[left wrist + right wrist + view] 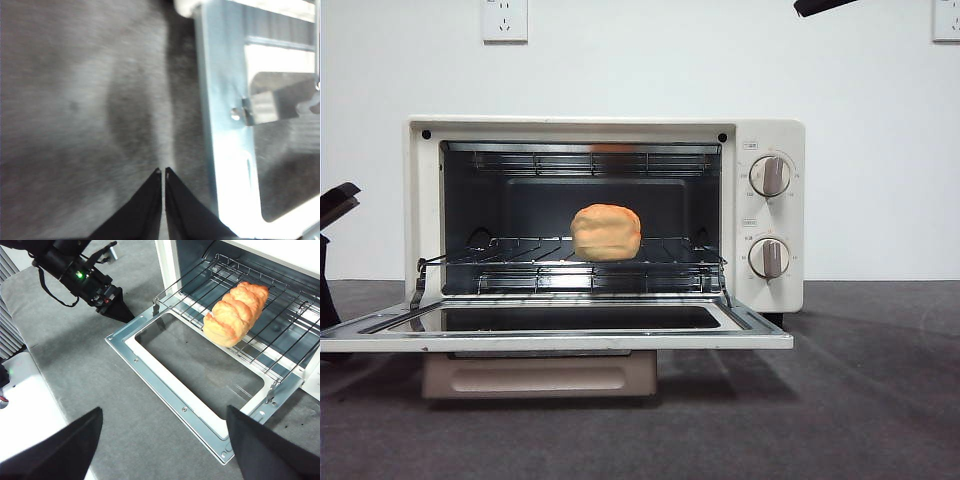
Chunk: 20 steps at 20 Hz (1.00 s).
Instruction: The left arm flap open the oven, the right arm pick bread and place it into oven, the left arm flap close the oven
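1. Bread (pixel 606 232) sits on the wire rack (pixel 520 252) inside the oven (pixel 765 135) in the front view, roughly at the middle of the cavity. Only its blunt end faces the camera, so its length is hidden here. The door (pixel 570 335) lies flapped down flat toward the camera, its handle (pixel 540 378) hanging below the front edge. Two knobs (pixel 770 175) stand on the panel beside the cavity. A dark tip at one side edge and another at a top corner are cut off by the frame; this view alone does not say which arm is which.

2. In the left wrist view the picture is blurred. The left gripper (pixel 162 172) has its jaws pressed nearly together with nothing between them, over the grey table (pixel 75 100) just beside the metal frame of the lowered door (pixel 225 125). The door's far parts run out of frame.

3. In the right wrist view the right gripper (pixel 160 440) hangs above and in front of the door (pixel 165 385), jaws spread wide and empty; only their tips show. The bread (pixel 235 314) lies lengthwise on the rack (pixel 280 335), near its front edge, apart from the gripper. The left gripper (pixel 120 312) appears here too, at the door's corner.
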{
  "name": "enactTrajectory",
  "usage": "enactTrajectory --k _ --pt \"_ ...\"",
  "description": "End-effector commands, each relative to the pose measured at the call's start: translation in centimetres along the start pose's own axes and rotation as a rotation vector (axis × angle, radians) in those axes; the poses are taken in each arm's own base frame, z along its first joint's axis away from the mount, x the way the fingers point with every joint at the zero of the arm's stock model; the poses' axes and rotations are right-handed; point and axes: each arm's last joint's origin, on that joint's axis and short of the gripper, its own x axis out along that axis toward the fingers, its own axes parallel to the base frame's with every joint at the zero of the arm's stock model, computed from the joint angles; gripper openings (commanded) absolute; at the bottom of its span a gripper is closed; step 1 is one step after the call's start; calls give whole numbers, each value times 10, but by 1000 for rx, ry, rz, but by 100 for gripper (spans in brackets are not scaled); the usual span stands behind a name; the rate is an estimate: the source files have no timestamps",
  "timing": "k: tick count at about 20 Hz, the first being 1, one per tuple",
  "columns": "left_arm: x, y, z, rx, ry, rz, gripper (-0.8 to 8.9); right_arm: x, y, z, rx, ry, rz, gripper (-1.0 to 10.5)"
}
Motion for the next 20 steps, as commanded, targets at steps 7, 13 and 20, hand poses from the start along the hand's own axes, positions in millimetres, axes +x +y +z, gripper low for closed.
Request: enactTrajectory --k 7,13,20 --pt "16 8 -3 -22 65 -104 14 0 2 2 -18 -6 7 391" --pt "16 4 -1 -29 65 -238 14 0 2 2 -18 -6 6 391" --pt "12 5 7 -66 16 -366 14 0 2 2 -17 -6 6 391"
